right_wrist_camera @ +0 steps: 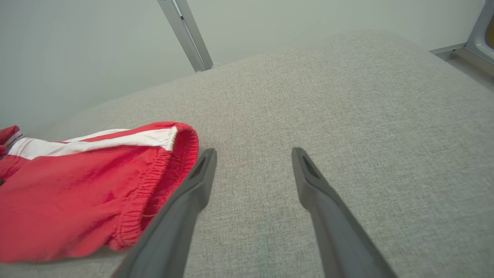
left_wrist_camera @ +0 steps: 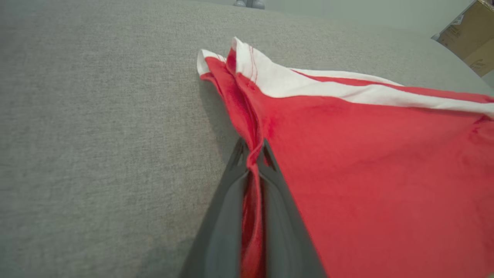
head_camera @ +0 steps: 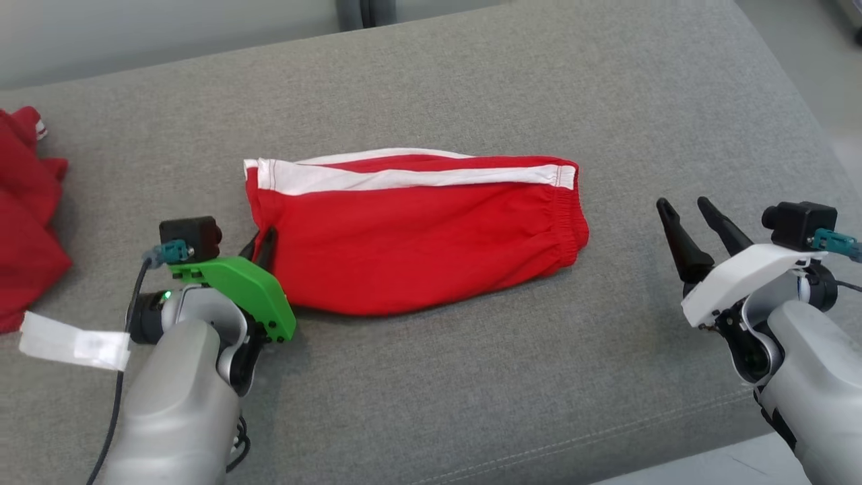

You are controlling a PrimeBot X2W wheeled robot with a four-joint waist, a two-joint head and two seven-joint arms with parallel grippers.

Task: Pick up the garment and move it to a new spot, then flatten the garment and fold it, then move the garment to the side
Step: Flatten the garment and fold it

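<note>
The garment (head_camera: 417,236) is a pair of red shorts with white side stripes, folded over and lying on the grey cushion. My left gripper (head_camera: 261,244) is shut on its left hem edge; in the left wrist view a fold of red cloth (left_wrist_camera: 252,181) is pinched between the two fingers of the left gripper (left_wrist_camera: 252,148). My right gripper (head_camera: 687,209) hovers open to the right of the elastic waistband, apart from it. In the right wrist view the waistband (right_wrist_camera: 170,170) sits just left of the open right gripper (right_wrist_camera: 252,154).
The grey upholstered surface (head_camera: 471,404) spreads wide, its front edge at lower right. Another red cloth (head_camera: 23,215) lies at the far left edge. A white tag (head_camera: 74,343) hangs from my left forearm. A cardboard box (left_wrist_camera: 469,42) stands beyond the cushion.
</note>
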